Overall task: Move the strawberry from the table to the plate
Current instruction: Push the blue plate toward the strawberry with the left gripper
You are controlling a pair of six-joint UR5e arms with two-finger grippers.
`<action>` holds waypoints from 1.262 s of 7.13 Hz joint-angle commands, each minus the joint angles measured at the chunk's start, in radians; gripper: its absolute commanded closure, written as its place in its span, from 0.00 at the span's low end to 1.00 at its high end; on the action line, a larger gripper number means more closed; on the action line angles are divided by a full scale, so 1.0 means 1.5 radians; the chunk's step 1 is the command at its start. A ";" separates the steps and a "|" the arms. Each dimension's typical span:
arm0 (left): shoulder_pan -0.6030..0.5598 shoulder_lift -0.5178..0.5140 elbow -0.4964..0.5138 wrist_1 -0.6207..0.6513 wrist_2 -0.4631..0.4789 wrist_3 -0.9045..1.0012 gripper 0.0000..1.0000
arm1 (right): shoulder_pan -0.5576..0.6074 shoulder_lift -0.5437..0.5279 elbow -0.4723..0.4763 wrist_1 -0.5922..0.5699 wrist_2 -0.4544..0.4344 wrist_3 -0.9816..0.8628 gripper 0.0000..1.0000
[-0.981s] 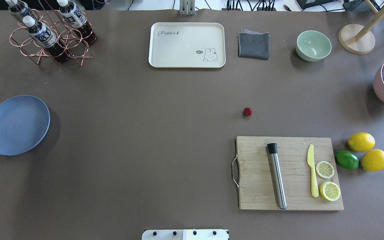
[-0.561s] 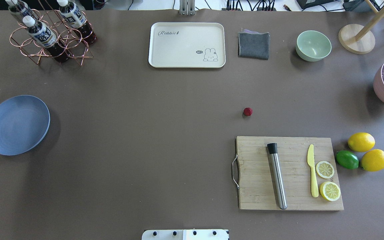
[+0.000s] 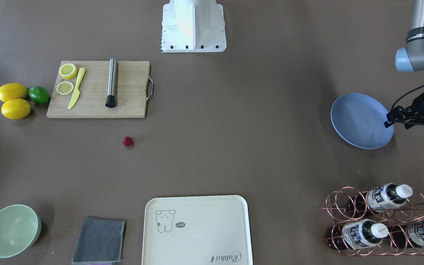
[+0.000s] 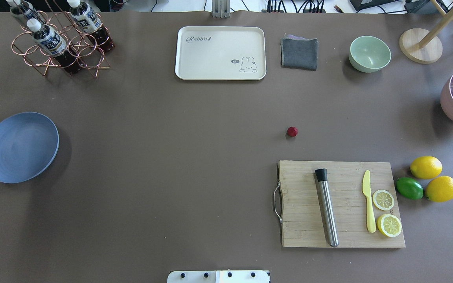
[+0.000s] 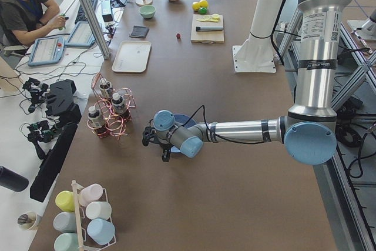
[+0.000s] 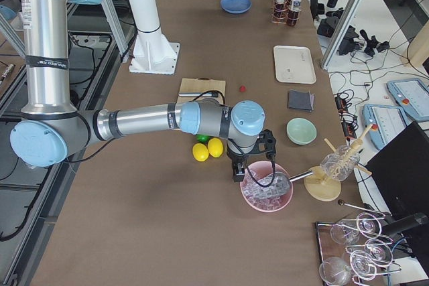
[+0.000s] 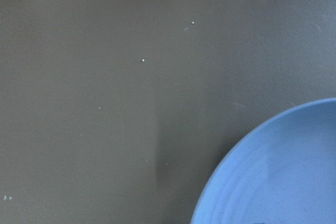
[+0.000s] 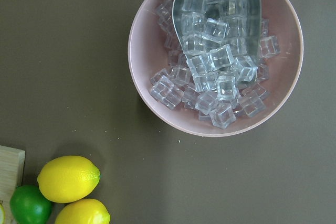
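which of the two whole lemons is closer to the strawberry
The lemon lying farther from the robot's base, diagonal to the lime. The other lemon sits level with the lime, farther from the strawberry.

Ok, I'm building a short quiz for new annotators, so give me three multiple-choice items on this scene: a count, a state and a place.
1. Whole lemons beside the lime: A. one B. two C. three
2. The plate is: A. empty B. piled with lemons C. upside down
3. The strawberry lies: A. on the plate B. on the table, apart from the cutting board C. among the lemons

Answers: 1 B, two whole yellow fruits sit next to the green one. 2 A, its blue face shows bare and right way up. 3 B, it sits alone on the brown surface, with a clear gap to the board.
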 commanded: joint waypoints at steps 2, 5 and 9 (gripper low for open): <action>0.004 0.001 0.001 -0.002 -0.001 -0.001 0.40 | -0.001 0.001 0.001 0.000 0.000 0.000 0.00; 0.012 0.002 0.001 -0.002 0.001 -0.005 0.98 | -0.002 0.001 0.001 0.001 0.003 0.000 0.00; 0.011 -0.008 -0.011 0.006 -0.011 -0.011 1.00 | -0.002 0.003 0.002 -0.001 0.010 0.001 0.00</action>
